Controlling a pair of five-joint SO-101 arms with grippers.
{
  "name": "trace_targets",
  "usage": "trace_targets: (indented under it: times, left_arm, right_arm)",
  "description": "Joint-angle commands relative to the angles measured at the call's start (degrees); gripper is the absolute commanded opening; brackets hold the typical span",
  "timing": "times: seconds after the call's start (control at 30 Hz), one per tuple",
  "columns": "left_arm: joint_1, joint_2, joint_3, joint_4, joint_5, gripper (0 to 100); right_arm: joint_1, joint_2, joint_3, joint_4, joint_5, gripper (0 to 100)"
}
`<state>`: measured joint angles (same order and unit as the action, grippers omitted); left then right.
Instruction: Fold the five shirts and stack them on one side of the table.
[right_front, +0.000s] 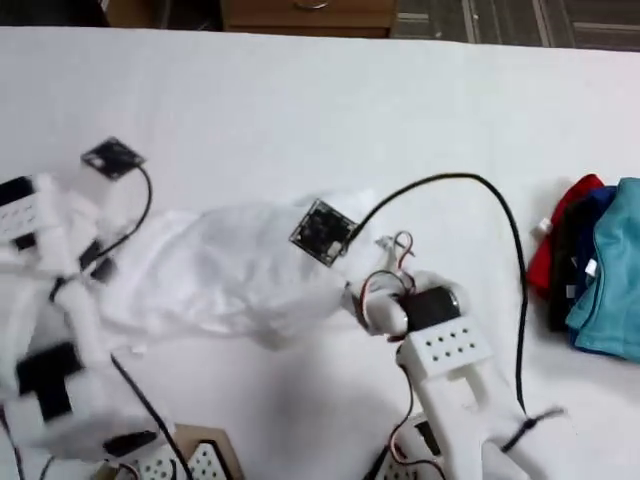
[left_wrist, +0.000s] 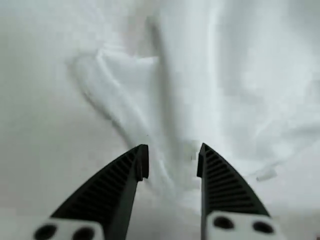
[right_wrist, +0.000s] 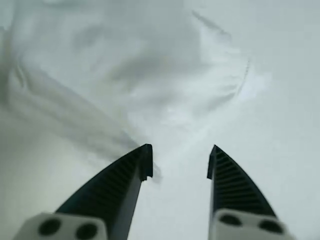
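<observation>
Between the two tools the crumpled white shirt is spread, its long axis running from one to the other across the surface. The left tool is held open with a ridge of cloth between its tips; the right tool, also open, has the shirt's edge just ahead. The folded stack lies beyond the right tool, which is judged nearer it.

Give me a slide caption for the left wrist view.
Open left end effector straddles a fold of the crumpled white shirt on the table.
</observation>
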<state>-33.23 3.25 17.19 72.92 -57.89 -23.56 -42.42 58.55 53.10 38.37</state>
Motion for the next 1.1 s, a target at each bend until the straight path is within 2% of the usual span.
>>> trace_targets:
  times: [0.0,0.17,0.37,0.5,0.63,0.77,0.87,1.07]
  left_arm:
    - [1.1,11.8,-5.6,-5.6,3.3,18]
    - [0.7,25.6,-21.8,-3.2,6.1,18]
    - [1.5,37.1,-44.0,8.5,6.9,18]
    - [1.5,40.4,-54.0,15.9,6.9,18]
    - [1.2,40.3,-58.1,21.6,6.8,18]
    - [1.1,38.8,-60.3,25.6,6.8,18]
    - [1.1,38.2,-60.1,26.5,7.7,18]
    - [1.5,38.0,-60.0,28.0,9.2,18]
  right_arm:
    - [0.0,4.9,-2.5,0.7,-1.0,18.8]
    - [-0.4,9.5,-0.7,1.7,-0.7,18.8]
    - [-0.5,9.7,4.6,1.7,-0.6,18.8]
    - [-0.6,8.9,1.1,2.0,-0.6,18.8]
    - [-3.8,6.2,-6.0,7.4,-1.1,19.0]
    - [-14.1,5.7,-9.5,11.8,-1.2,19.0]
    - [-18.7,8.1,-8.6,10.1,-1.2,19.0]
    - [-19.5,21.7,-7.7,1.5,-1.1,19.8]
